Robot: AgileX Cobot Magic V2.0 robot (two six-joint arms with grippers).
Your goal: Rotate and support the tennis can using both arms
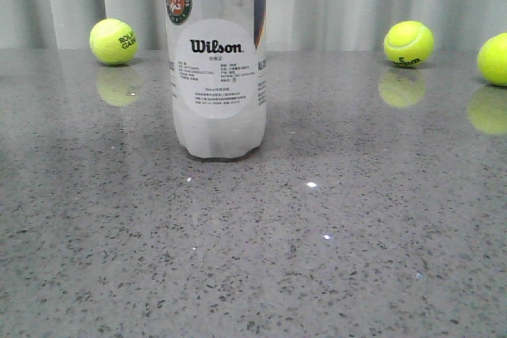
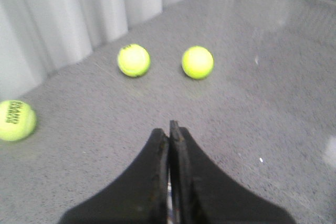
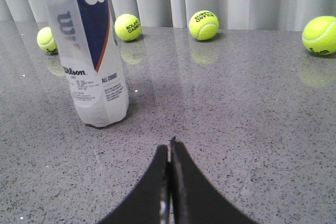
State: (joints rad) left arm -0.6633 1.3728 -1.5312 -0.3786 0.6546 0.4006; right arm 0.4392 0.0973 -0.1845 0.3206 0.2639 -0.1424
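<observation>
The tennis can [image 1: 215, 61] stands upright on the grey table, its white Wilson label and Roland Garros badge facing the front camera; its top is cut off by the frame. The right wrist view shows the same tennis can [image 3: 86, 51] with its navy W panel, standing some way ahead of my right gripper [image 3: 170, 148], which is shut and empty. My left gripper [image 2: 169, 129] is also shut with nothing between its fingers, over bare table; only a white sliver of what may be the can shows at that view's edge. Neither gripper shows in the front view.
Yellow tennis balls lie at the back by the curtain: one ball [image 1: 113, 41] left of the can, a second ball [image 1: 408, 43] and a third ball [image 1: 495, 58] to the right. The left wrist view shows three balls, the nearest [image 2: 197, 62]. The speckled grey table [image 1: 317, 259] spreads in front.
</observation>
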